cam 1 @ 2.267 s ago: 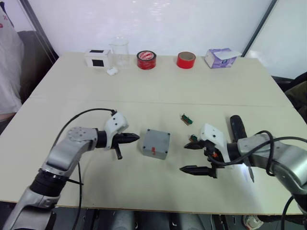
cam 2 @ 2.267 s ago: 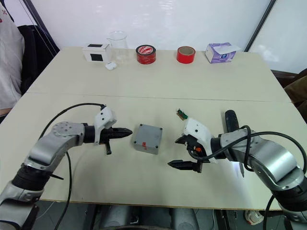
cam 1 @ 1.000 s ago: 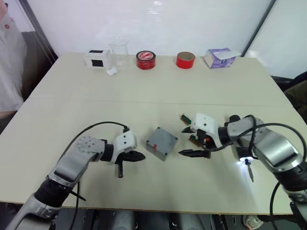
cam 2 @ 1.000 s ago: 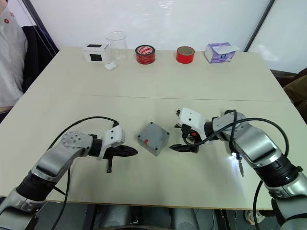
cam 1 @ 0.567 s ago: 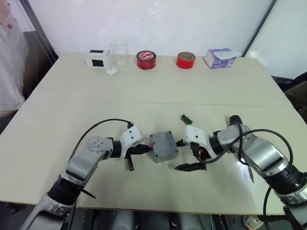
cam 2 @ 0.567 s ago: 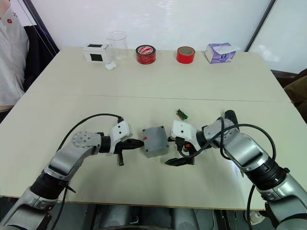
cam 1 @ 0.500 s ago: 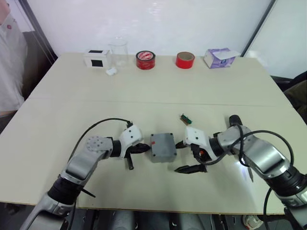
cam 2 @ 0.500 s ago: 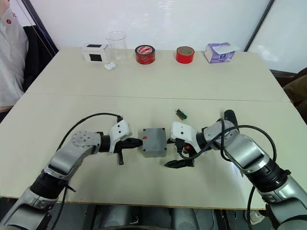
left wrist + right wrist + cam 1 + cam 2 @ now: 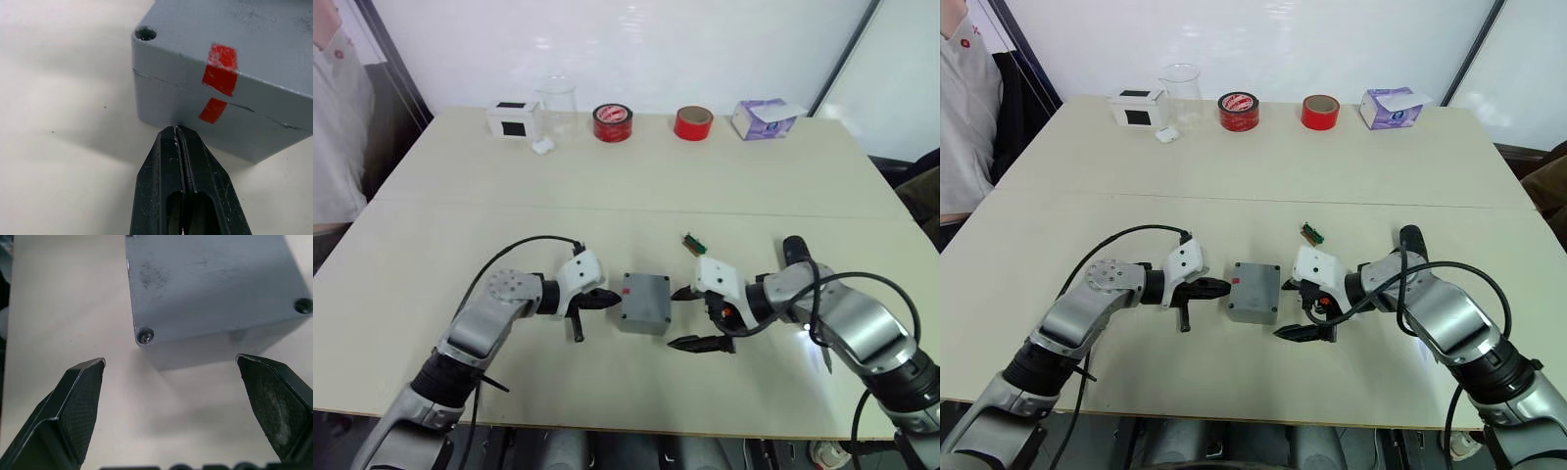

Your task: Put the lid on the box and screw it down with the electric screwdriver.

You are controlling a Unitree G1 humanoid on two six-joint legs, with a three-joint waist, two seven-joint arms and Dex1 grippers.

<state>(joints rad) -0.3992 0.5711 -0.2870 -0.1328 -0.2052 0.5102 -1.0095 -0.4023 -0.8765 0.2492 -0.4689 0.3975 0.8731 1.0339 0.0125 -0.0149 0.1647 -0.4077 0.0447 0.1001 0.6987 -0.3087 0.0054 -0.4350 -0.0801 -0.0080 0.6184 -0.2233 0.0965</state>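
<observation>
The small square grey box (image 9: 644,302), grey lid (image 9: 244,34) already on, sits mid-worktop between both tools. Left tool (image 9: 603,300), fingers pinched together, touches its left side; right tool (image 9: 695,318) gapes wide just beside its right.

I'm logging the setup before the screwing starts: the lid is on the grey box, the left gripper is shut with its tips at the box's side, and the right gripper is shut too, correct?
Not quite. The right gripper is open: the right wrist view shows its two fingers spread wide, facing the box. The rest holds: the lid sits on the box, and the left gripper is shut with its tips at the box's side.
</observation>
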